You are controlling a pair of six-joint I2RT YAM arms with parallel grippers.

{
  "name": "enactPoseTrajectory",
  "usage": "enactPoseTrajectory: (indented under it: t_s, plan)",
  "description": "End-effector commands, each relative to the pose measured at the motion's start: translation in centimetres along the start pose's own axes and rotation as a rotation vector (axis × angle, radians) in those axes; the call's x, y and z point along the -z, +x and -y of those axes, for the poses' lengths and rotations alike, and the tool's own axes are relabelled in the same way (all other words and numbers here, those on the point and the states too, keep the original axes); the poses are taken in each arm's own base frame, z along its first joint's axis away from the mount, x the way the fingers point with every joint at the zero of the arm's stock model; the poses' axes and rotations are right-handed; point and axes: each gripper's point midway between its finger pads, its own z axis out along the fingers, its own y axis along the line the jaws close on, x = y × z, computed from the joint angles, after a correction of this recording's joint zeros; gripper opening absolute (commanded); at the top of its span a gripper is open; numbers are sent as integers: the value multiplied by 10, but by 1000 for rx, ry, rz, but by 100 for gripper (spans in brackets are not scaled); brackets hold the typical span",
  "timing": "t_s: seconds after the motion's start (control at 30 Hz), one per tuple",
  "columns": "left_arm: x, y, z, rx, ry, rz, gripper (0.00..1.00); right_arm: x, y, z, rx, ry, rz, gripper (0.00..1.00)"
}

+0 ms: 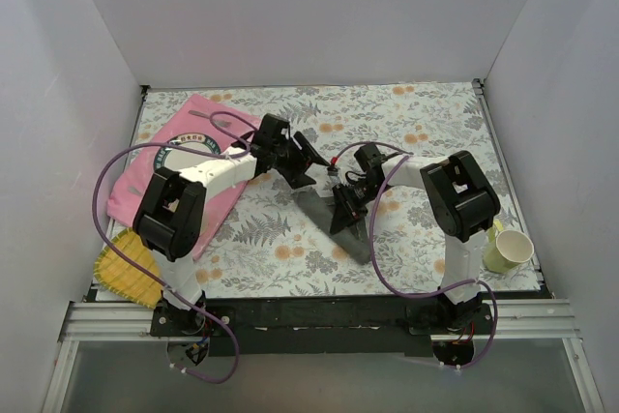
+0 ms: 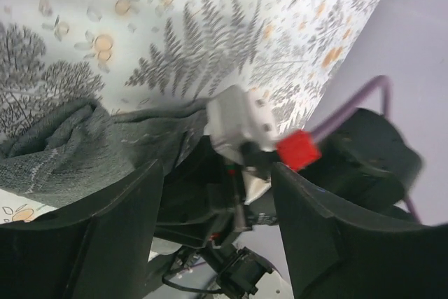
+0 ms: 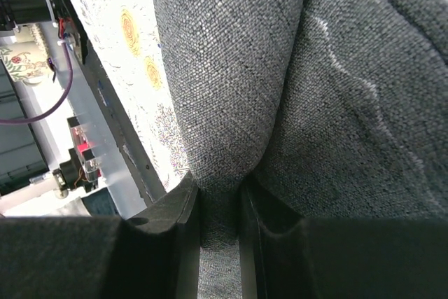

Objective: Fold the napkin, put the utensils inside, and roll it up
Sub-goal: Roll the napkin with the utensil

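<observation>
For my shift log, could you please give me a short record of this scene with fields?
napkin: dark grey, bunched, centre of the table
right gripper: shut on a fold of the napkin
left gripper: open, beside the napkin, holding nothing
utensils: none visible
pink placemat: back left
cup: front right

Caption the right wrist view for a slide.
Right tool pinches a fold of dark charcoal-grey cloth napkin above floral-print table.
</observation>
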Motion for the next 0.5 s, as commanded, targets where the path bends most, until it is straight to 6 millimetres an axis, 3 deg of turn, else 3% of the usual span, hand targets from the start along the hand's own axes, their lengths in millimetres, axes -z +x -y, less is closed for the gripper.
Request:
enactPoseTrajectory:
  t_s: [0.0, 0.1, 0.3, 0.47]
  plan:
    - [-5, 40, -11, 103, 40, -131, 61, 4, 0, 23, 4, 127, -16, 22]
    - [-14, 47, -28, 125, 15, -156, 61, 6, 0, 22, 1, 134, -12, 24]
    - [-29, 40, -57, 126, -60, -142, 61, 13, 2, 20, 9, 182, -1, 33]
    - [-22, 36, -67, 129, -73, -108, 61, 15, 0, 19, 10, 190, 13, 38]
